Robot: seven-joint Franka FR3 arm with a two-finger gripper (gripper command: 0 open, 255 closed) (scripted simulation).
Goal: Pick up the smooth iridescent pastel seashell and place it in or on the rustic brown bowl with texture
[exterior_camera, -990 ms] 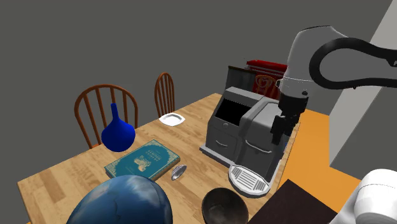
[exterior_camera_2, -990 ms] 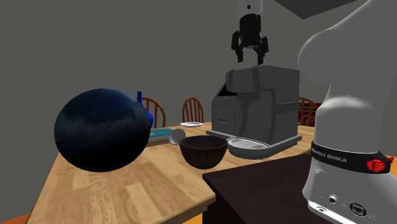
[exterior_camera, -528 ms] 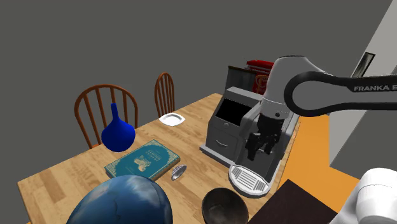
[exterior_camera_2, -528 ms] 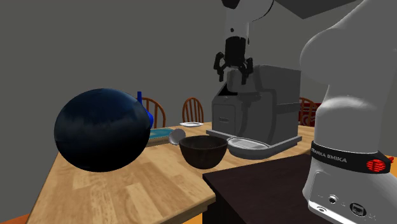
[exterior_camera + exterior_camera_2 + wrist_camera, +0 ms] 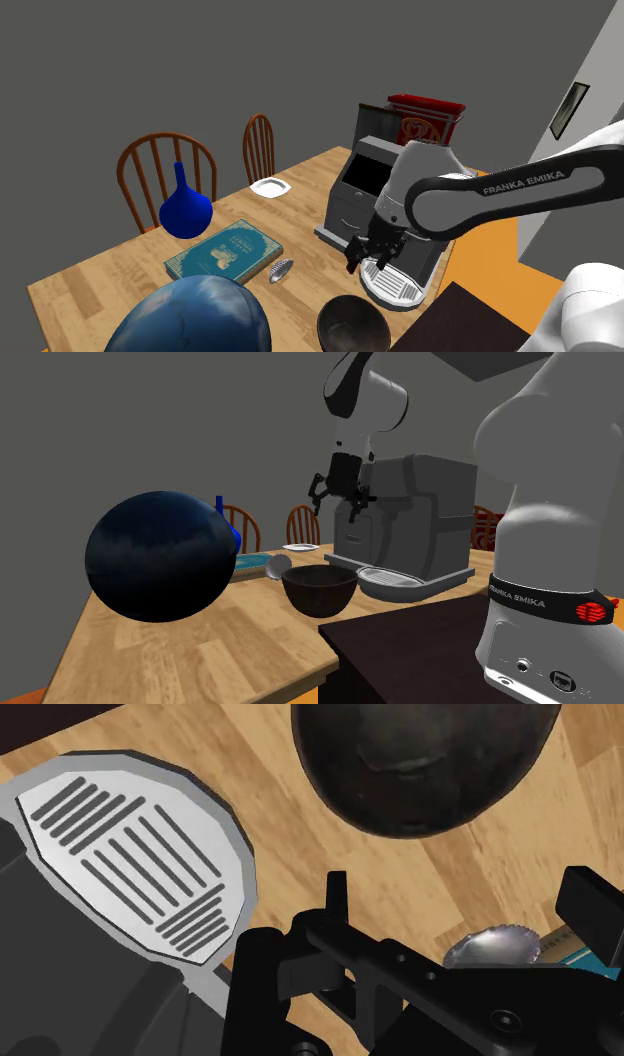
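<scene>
**Seashell** (image 5: pixel 282 270): one. Small, fan-shaped and ribbed, drawn silvery grey with a pale sheen. It lies flat on the wooden table (image 5: pixel 110 272), touching or just beside the near right corner of the book (image 5: pixel 224 251) in the shoulder view. It sits between the book and the bowl and is apart from the bowl.

**Bowl** (image 5: pixel 352 325): one. Dark brown, rough-surfaced, upright, at the near edge of the table, to the right of the shell in the shoulder view.

**Gripper** (image 5: pixel 367 264): one, black. Its fingers stand apart with nothing between them. It hangs above the table in front of the coffee machine, near the drip tray (image 5: pixel 130 844), above and to the right of the shell and not touching it.

**Coffee machine** (image 5: pixel 350 215): one, grey, at the far right of the table.

**Book**: one, teal cover, lying flat.

**Vase** (image 5: pixel 186 210): one, deep blue, narrow-necked, upright to the left of the book.

**Dish** (image 5: pixel 270 186): one, small, white, at the far edge.

**Chairs**: three, wooden, two of them spindle-backed (image 5: pixel 160 170) (image 5: pixel 259 145).

**Sphere** (image 5: pixel 190 318): one, large, dark blue, nearest the shoulder camera.

**Red package** (image 5: pixel 425 118): one, behind the machine.
</scene>
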